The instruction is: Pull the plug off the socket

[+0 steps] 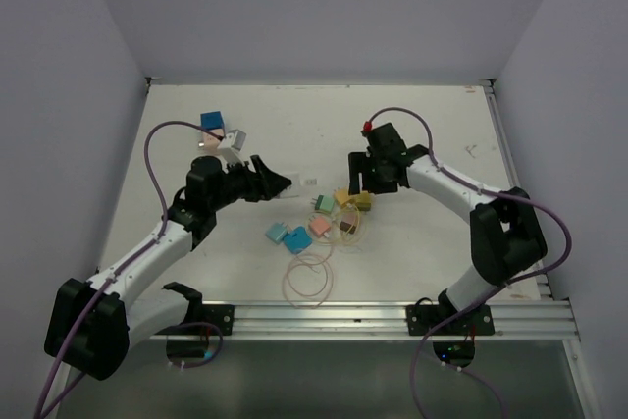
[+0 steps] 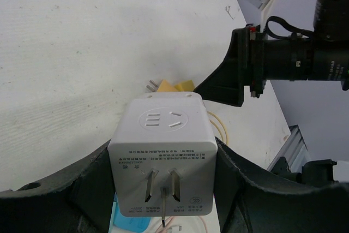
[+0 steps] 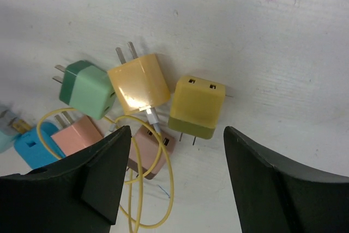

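White socket (image 2: 161, 151) between left fingers (image 2: 248, 189)

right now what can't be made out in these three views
Left wrist: blue piece beneath the white adapter, mostly hidden by it and cut by the bottom edge.
Right wrist: brown plug, partly behind the right jaws; blurred object cut off at the left edge.
Top: the adapter in the left jaws, too small and pale to read.
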Tool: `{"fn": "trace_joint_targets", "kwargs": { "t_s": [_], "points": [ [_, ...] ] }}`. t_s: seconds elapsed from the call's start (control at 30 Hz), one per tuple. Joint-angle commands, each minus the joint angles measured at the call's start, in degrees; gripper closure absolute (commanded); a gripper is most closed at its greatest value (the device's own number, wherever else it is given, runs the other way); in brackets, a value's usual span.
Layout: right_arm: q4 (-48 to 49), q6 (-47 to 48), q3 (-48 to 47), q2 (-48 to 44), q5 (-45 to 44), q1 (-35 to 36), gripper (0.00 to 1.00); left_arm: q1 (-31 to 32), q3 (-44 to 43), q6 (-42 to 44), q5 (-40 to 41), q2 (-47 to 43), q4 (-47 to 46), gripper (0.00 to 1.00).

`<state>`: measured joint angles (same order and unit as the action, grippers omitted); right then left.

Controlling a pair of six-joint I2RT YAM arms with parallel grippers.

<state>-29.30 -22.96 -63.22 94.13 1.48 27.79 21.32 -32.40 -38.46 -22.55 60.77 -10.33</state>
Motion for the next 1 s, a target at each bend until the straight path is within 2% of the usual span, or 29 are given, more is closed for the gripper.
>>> {"fn": "trace_joint_targets", "kwargs": {
  "t_s": [0.0, 0.17, 0.27, 0.4, 0.6, 0.63, 0.7, 0.97],
  "points": [
    [-0.15, 0.55, -2.61, -5.34, 1.60, 0.07, 0.27, -0.58, -1.96, -1.71, -1.45, -0.13, -6.46, 1.00],
    [4.06, 0.28, -1.38, -10.18, 6.85, 0.07, 0.27, -0.58, -2.66, -2.85, -1.19, 0.13, -6.90, 1.00],
    [7.32, 4.66, -0.85, -12.74, 10.11, 0.25, 0.27, -0.58, -4.76, -2.24, -1.54, 0.92, -4.88, 1.00],
    [7.07, 11.94, -1.29, -14.15, 10.04, 2.70, 0.27, -0.67, -8.72, -0.40, -2.68, 2.15, -0.93, 1.00],
    [9.24, 22.50, -1.29, -14.85, 6.00, 11.22, 0.28, -1.02, -18.38, 4.26, -5.31, 5.05, 10.23, 1.00],
    [10.13, 24.26, -0.94, -15.28, 5.82, 12.45, 0.28, -1.11, -19.88, 4.96, -5.49, 5.75, 15.55, 1.00],
    [13.38, 26.56, 0.37, -17.04, 5.73, 12.90, 0.28, -1.37, -24.19, 7.25, -5.75, 6.98, 21.80, 1.00],
    [22.95, 39.03, 4.15, -22.05, 8.18, 13.17, 0.35, -2.25, -33.07, 11.73, -10.41, 9.19, 32.73, 1.00]
  ]
}}
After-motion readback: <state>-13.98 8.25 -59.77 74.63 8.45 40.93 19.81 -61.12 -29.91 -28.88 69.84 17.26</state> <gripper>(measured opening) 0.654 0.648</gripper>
